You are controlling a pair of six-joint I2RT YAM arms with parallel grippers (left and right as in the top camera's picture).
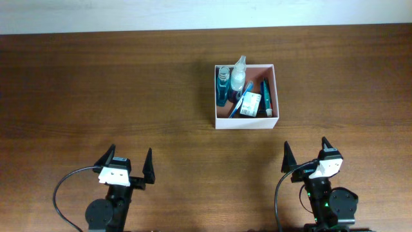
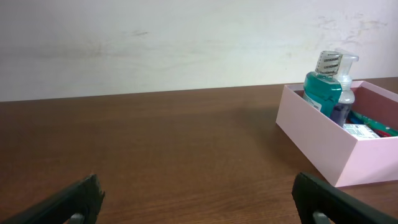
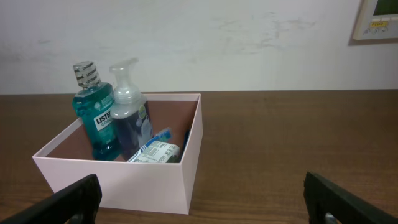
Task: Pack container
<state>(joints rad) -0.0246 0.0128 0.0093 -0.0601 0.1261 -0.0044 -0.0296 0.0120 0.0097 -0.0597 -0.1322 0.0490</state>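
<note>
I am holding my left gripper (image 1: 131,156) and right gripper (image 1: 306,153) with jaws spread wide, gripping nothing. The container (image 1: 245,122), a square open box with thin white walls and a reddish-brown inside, is sitting well ahead of my jaws, nearer the right pair. 2 bottles are standing inside: a teal Listerine mouthwash bottle (image 3: 96,121) just beside a pump bottle (image 3: 129,118).

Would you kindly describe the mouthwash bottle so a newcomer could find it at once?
On the brown table stands a white-walled box. In its far left corner is the mouthwash bottle, beside a pump bottle. It alone holds teal liquid.
</note>
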